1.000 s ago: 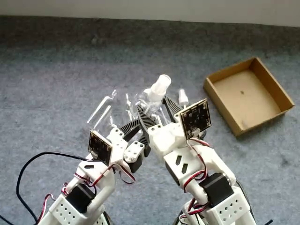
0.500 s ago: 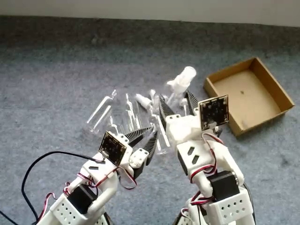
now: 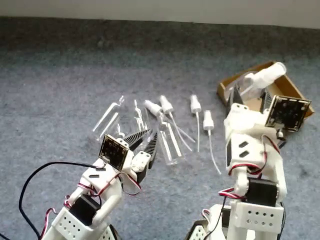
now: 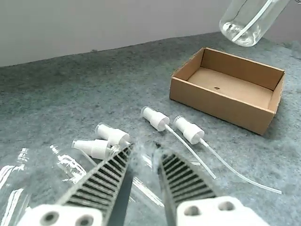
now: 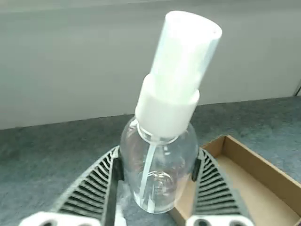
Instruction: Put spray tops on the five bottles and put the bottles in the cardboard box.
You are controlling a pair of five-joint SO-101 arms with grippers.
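Clamping a clear bottle [image 5: 157, 188] by its body in the right gripper [image 5: 157, 157], jaws pressing in on both sides, with a spray top [image 5: 181, 70] already sitting on its neck. Holding that bottle tilted in the air, above the cardboard box [image 4: 221, 106] at the corner nearest the loose parts, not touching the cardboard.

Hovering with the left gripper [image 4: 142, 149] well apart from the box, jaws parted by a narrow gap and gripping nothing, just above the bare bottles [image 3: 170, 142] lying on the carpet [image 3: 60, 75]. Leaving four loose spray tops [image 4: 155, 117] on the carpet between the box and that gripper, two nearer the box wall and two farther from it, beside the clear glass.

Showing nothing inside the box, as far as its visible floor goes.

Judging progress as early: one bottle capped and about ready for boxing, none packed, four tops waiting for fitting. Counting the bare bottles exactly proving hard, the clear glass overlapping, though four looking likely.

Remaining, by this reading: lowering and releasing the capped bottle into the box, then capping and packing the rest
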